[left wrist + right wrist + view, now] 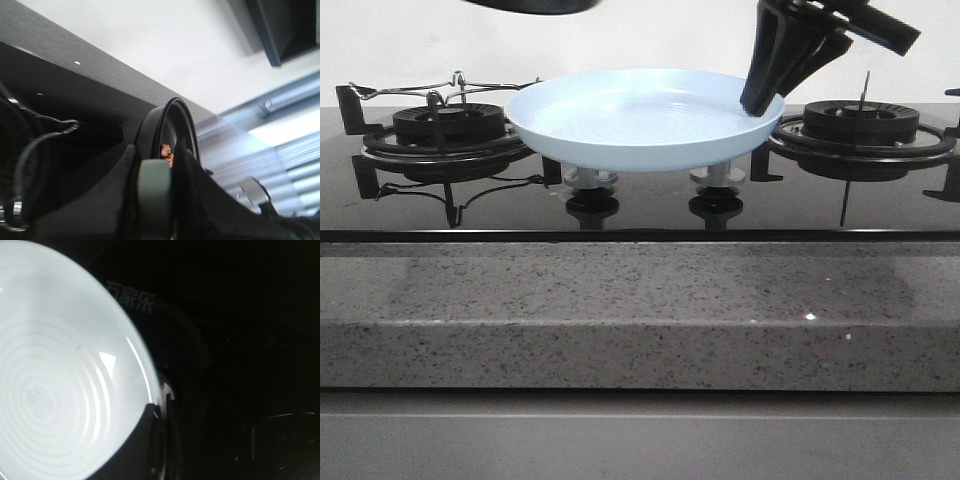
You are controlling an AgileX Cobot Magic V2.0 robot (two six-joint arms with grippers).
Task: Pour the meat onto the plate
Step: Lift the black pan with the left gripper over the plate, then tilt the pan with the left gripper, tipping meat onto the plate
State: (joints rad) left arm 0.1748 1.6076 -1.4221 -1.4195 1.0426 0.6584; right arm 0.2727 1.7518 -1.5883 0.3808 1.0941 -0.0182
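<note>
So the pale blue plate [640, 120] sits empty, its rim pinched by the right gripper [761, 102]; the left gripper [155, 200] clamps the frying pan [167, 131], meat [167, 155] still unpoured.

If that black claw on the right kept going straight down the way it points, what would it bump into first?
Nothing new, probably: the right gripper already sits on the rim of the pale blue plate, apparently pinching it. Pushing on would likely press the plate toward the stove knobs below.
</note>
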